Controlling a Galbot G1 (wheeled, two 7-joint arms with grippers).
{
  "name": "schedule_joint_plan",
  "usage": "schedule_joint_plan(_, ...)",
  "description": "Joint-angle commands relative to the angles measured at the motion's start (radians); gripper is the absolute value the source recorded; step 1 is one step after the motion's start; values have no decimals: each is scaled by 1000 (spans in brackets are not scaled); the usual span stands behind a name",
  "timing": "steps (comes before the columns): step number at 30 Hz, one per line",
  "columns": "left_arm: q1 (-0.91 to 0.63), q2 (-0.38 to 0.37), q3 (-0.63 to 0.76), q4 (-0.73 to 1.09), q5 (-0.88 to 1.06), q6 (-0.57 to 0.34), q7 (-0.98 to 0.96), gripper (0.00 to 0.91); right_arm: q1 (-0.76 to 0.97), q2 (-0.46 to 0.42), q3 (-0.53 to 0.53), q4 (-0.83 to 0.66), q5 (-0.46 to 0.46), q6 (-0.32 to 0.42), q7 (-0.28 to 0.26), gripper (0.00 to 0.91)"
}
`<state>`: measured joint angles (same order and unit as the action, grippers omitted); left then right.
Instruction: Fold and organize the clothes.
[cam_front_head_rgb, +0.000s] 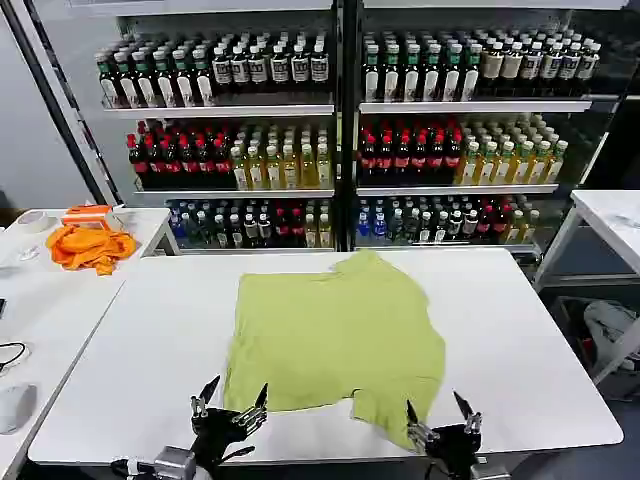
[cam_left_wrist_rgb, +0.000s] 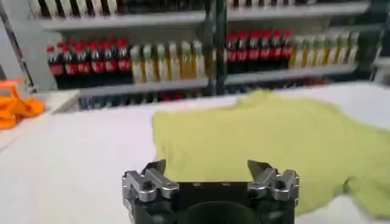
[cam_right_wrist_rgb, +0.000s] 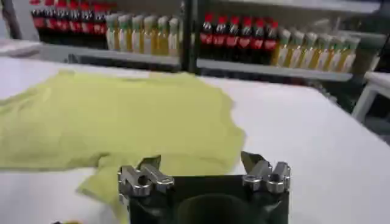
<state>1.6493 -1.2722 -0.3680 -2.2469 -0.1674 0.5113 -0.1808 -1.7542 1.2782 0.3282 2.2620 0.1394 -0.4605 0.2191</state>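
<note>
- T-shirt (cam_front_head_rgb: 335, 335) lies spread, roughly flat, mid white table (cam_front_head_rgb: 530, 350), a bit crumpled; collar end toward the right, hem end toward the left. Long axis runs left-to-right, across the table.
- One flap of cloth, prob. a sleeve, trails off the near-right edge of the shirt twd the table's front edge.
- Left gripper (cam_front_head_rgb: 231, 402) sits at the near table edge, fingers spread apart, holding nothing. It's just beside the shirt's near-left corner; in left wrist view the gripper (cam_left_wrist_rgb: 207, 167) faces the cloth straight ahead.
- Right gripper (cam_front_head_rgb: 441, 411) also at the near edge, fingers parted, empty. The trailing flap lies just beside it on its left; right wrist view has the gripper (cam_right_wrist_rgb: 201, 164) w/ the cloth (cam_right_wrist_rgb: 122, 119) ahead and partly under its line.
- Key relation: shirt lies directly fwd of both grippers, near edge between them. Right one looks nearer to cloth, thanks to the flap.
- Judgement: no fold made yet; likely next is grabbing the near corners, one per arm.
- Around: orange cloth (cam_front_head_rgb: 90, 245) on the side table (cam_front_head_rgb: 40, 300) far left, well apart. Nothing on the table blocks the reach.
</note>
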Motion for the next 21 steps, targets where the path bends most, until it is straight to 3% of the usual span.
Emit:
schedule_joint_plan(1,-40,12,-1,77,-17,67,-20,907,0,9,-57,-30,-7,-28,5,907)
schedule_joint_plan(8,-49,14,1,115,-17,67,-31,887,0,23,-69,-53,12,-29,11,877)
schedule_joint_plan(9,-51,15,1,119,-17,67,-32,474,1,24,-70,-54,17,-29,11,766)
schedule_joint_plan(10,-52,15,0,123,-17,67,-33,141,3,28,-71,-58,31,-30,16,524)
schedule_joint_plan(11,-55,15,1,126,-18,67,-34,30,5,30,-71,-64,38,-31,19,131)
schedule_joint_plan(13,-58,15,1,132,-19,66,-33,20,7,33,-71,-69,50,-32,21,0)
schedule_joint_plan(21,-58,15,8,133,-24,66,-28,20,0,39,-71,-59,74,-31,23,0)
